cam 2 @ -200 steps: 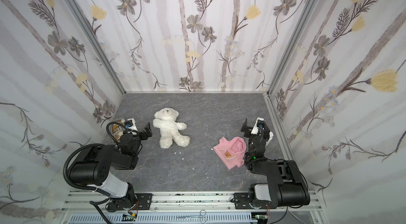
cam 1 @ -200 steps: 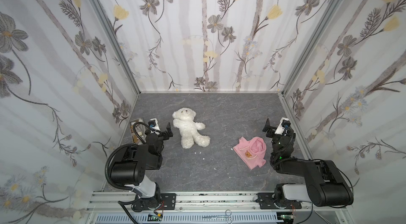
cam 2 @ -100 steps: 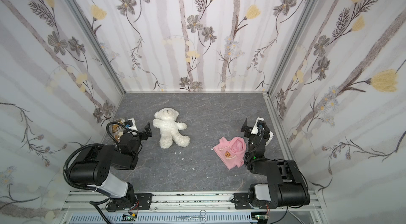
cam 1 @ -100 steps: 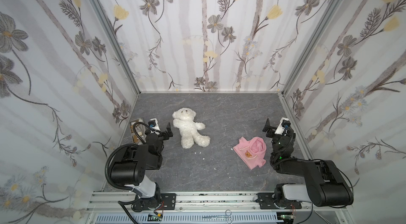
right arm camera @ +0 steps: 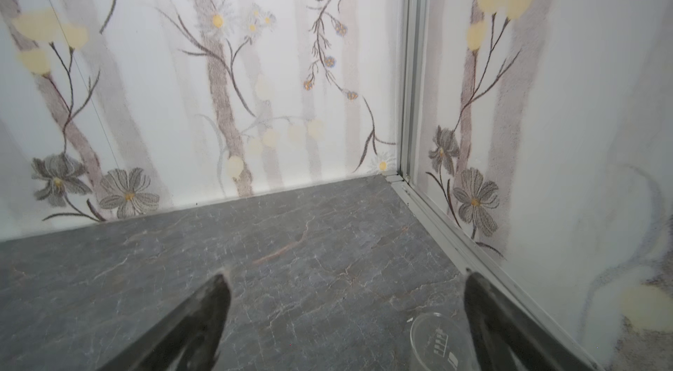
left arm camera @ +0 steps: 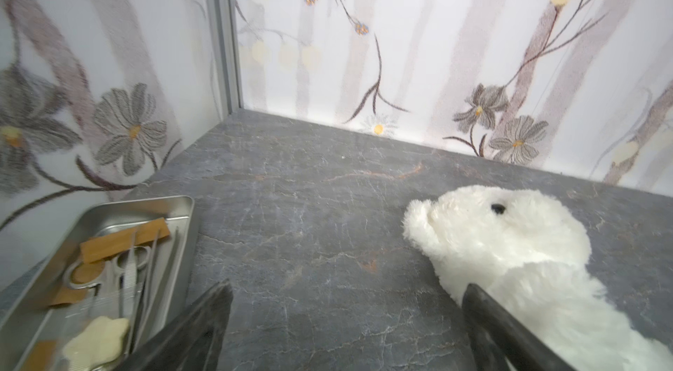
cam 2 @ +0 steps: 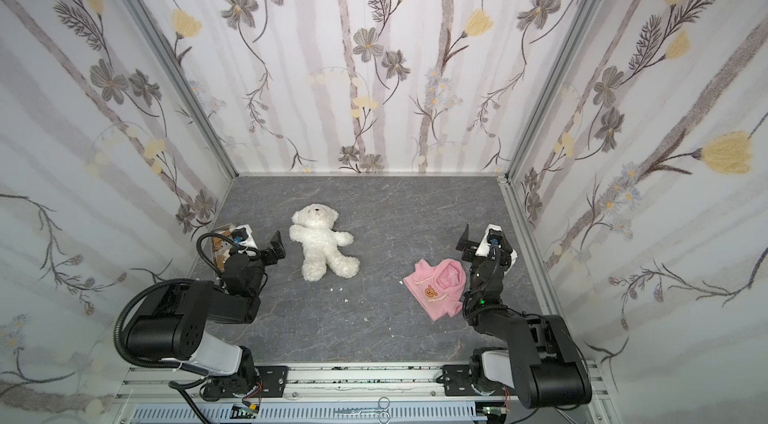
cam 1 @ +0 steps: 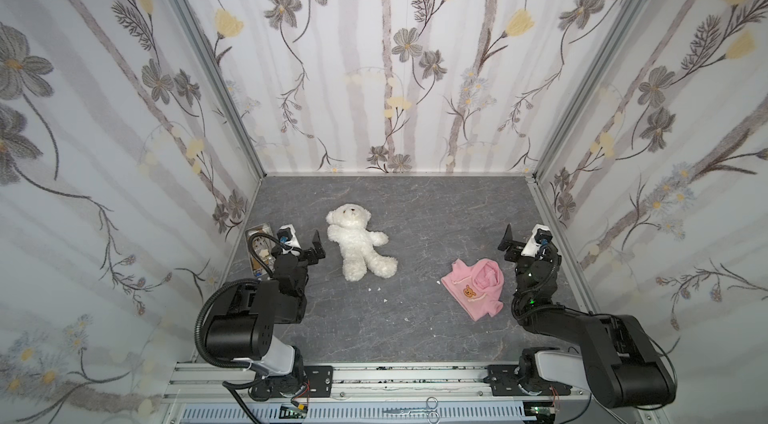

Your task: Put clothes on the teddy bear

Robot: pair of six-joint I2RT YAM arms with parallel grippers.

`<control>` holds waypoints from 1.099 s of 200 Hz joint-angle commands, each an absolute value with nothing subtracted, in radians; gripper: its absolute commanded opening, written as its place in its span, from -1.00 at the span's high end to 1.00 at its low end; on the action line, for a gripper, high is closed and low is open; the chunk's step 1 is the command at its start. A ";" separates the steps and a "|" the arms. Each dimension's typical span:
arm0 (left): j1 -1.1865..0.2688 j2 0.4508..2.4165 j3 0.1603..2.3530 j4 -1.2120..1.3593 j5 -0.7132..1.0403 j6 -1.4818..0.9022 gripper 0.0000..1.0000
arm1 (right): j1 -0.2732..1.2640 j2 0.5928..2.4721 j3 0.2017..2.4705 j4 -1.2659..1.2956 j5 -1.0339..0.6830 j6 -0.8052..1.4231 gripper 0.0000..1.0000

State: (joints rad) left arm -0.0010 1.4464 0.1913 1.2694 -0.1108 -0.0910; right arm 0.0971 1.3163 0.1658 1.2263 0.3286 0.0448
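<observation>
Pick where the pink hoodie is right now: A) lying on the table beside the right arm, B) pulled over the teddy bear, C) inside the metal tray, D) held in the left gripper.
A: the pink hoodie lies crumpled on the grey table next to the right arm, well apart from the bare teddy bear.

The teddy bear (cam 1: 360, 244) lies face up on the grey table (cam 1: 415, 209) just beside the left gripper (cam 1: 302, 239), the pink hoodie (cam 1: 473, 289) near the right gripper (cam 1: 523, 239).
</observation>
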 commanded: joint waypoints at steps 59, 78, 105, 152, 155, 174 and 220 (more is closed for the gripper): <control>-0.084 1.149 0.461 0.494 0.130 -0.622 -0.86 | 0.311 1.054 0.518 0.185 0.252 0.453 -0.89; -0.119 1.238 0.572 0.283 0.217 -0.593 -1.00 | 0.317 1.116 0.596 -0.086 0.237 0.500 -0.89; -0.120 1.322 0.644 0.209 0.190 -0.539 -0.98 | 0.310 1.098 0.556 -0.191 0.155 0.521 -0.69; -0.164 1.550 0.783 0.231 0.269 -0.547 -0.38 | 0.364 1.217 0.493 -0.136 0.056 0.599 -0.48; -0.167 1.557 0.787 0.234 0.271 -0.547 -0.35 | 0.364 1.230 0.487 -0.113 0.053 0.606 -0.47; -0.190 1.591 0.795 0.249 0.277 -0.550 -0.15 | 0.363 1.336 0.485 -0.006 0.054 0.629 -0.33; -0.249 1.582 0.736 0.329 0.265 -0.624 0.49 | 0.351 1.584 0.584 0.067 0.069 0.614 0.32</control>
State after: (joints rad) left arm -0.2195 1.5990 0.7689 0.2584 0.2649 -0.5541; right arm 0.3607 1.5127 0.5472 -0.0208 0.0566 0.6037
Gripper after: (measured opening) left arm 0.316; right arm 0.484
